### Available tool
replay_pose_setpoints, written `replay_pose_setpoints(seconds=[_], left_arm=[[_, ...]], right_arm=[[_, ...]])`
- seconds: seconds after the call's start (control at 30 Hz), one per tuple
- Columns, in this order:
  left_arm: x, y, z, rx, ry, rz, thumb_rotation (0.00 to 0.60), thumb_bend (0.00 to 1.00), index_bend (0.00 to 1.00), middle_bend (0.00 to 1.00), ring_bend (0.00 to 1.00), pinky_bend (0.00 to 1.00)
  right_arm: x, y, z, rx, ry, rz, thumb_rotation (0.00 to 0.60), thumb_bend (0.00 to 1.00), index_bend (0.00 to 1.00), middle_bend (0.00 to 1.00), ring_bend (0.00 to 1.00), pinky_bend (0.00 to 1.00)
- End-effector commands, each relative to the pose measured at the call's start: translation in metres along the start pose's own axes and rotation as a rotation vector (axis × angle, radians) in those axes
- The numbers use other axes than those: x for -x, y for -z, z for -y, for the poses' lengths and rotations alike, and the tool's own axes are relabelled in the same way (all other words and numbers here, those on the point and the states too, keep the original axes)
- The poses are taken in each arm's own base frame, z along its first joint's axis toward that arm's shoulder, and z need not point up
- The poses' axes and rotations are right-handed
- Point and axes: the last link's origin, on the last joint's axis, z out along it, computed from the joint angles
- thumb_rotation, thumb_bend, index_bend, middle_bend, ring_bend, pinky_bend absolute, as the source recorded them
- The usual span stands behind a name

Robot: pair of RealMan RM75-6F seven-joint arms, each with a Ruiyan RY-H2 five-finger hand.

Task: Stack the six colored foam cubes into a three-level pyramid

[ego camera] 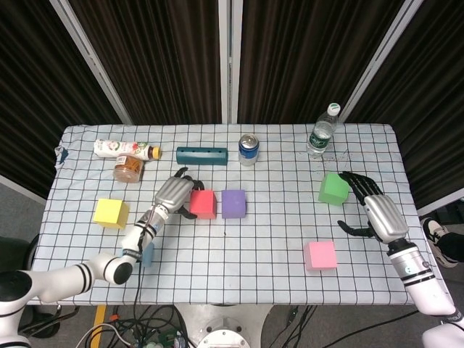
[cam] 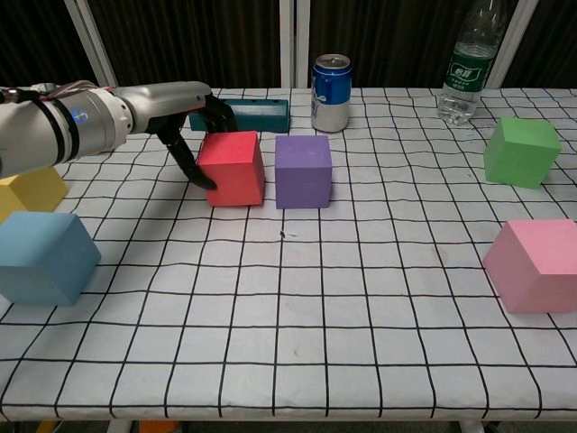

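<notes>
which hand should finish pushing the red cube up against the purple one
Left. The left hand already grips the red cube, which sits just beside the purple cube. The right hand is far off, by the green cube.
</notes>
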Motion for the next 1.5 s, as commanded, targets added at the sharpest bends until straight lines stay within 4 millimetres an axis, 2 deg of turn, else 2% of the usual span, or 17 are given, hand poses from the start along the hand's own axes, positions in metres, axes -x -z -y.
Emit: replay_pose_setpoints(seconds=[0.03,0.67,1.0,1.5], left_arm=[[0.002,-0.003,-0.004,0.003,-0.010,-0.005,0.600,0.00,0.41,0.47,0.27,0.06],[0.002,-0.018,-0.013,0.004,-0.056,-0.008,0.600,0.00,0.41,0.47,0.27,0.06],[0.004,-0.014,-0.017,0.015,-0.068,-0.001,0.600,0.00,0.40,0.47,0.27,0.06],[0.003,-0.023,-0.023,0.016,-0.069,0.013,0.600,0.00,0.40,0.46,0.27,0.06]], right_arm=[[0.000,0.001,-0.001,0.005,-0.001,0.000,0.600,0.19,0.00,0.05,0.00,0.00],[-0.002,0.003,-0.006,0.016,-0.011,-0.005,0.600,0.19,0.00,0.05,0.00,0.00],[-0.001,0.003,-0.007,0.015,-0.013,-0.002,0.600,0.19,0.00,0.05,0.00,0.00],[-0.002,0.006,-0.010,0.025,-0.016,-0.007,0.600,0.19,0.00,0.05,0.00,0.00]])
